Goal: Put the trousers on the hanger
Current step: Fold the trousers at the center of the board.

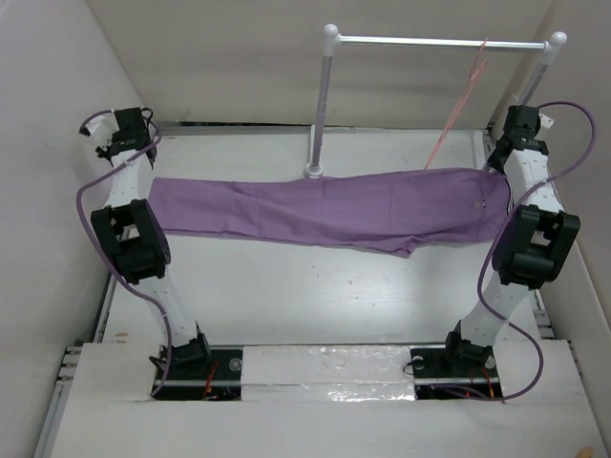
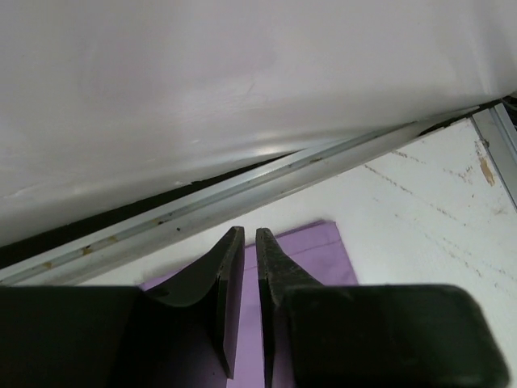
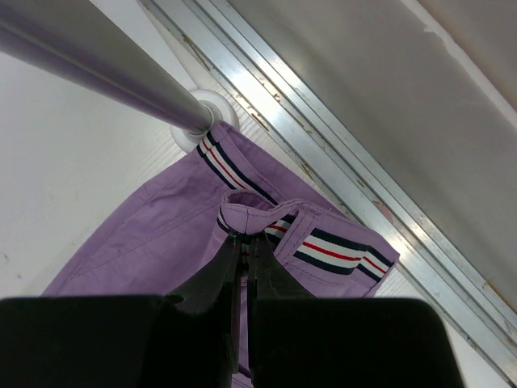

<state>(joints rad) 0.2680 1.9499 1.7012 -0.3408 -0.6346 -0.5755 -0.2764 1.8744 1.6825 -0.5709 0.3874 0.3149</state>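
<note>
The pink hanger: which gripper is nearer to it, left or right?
Right. The right gripper holds the waistband of the trousers, close to the lower end of the hanger; the left gripper is at the leg end, at the opposite side.

White worktop [image 1: 286,296], scuffed, a few dark specks, with a metal rail [image 3: 339,153] along the far edge. Purple trousers [image 1: 325,212] lie across it left to right, mostly flat, with the legs toward the left. The striped waistband at the right end is bunched up off the surface. A white rack post [image 1: 319,105] stands on a round base at the trousers' far edge. A second post [image 3: 97,69] stands far right, its base right by the waistband.
</note>
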